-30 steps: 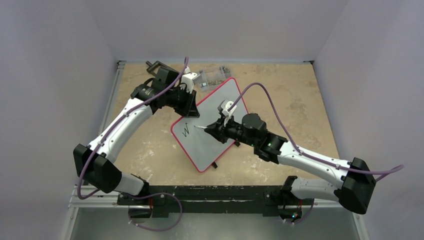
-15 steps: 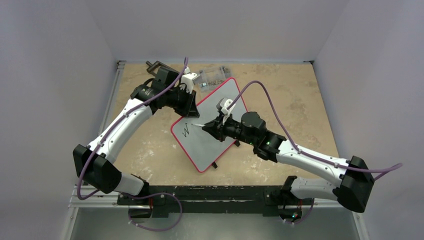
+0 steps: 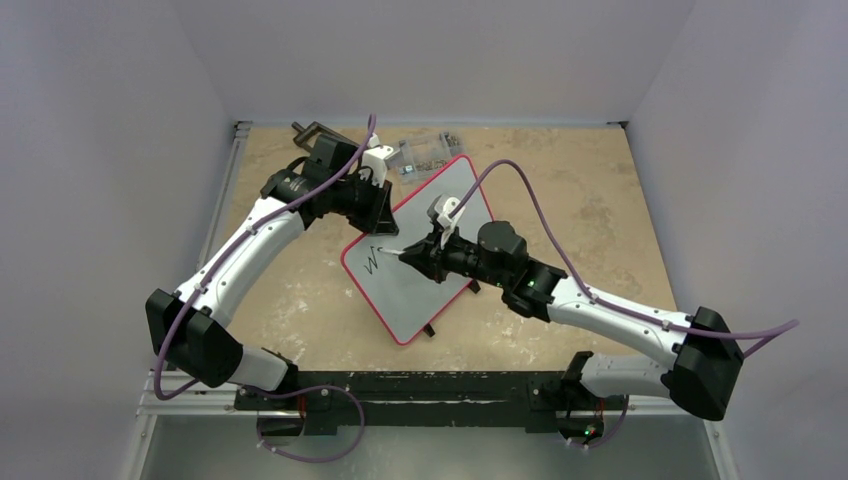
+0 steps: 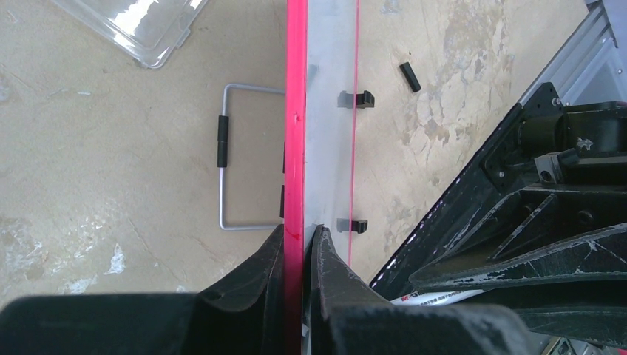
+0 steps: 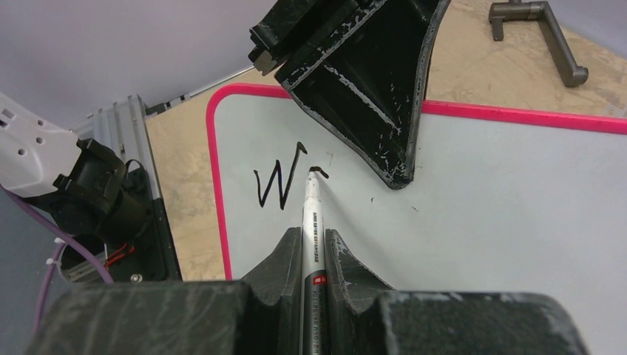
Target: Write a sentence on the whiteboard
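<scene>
Ok, whiteboard [image 3: 405, 305] sits mid-counter [image 3: 300, 300], long axis running near-left to far-right. Left jaws are clenched on its red rim [image 4: 296, 111] at the far-left long edge, steadying it. Right jaws are clenched on the marker [image 5: 310, 222], tip touching the board just right of the "W" [image 5: 279, 185]. We judge the next strokes run far-right along that axis, into blank board.

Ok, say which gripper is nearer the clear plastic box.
Left. The left gripper clamps the whiteboard rim near the clear plastic box; the right gripper, holding the marker, is farther, over its face.
</scene>
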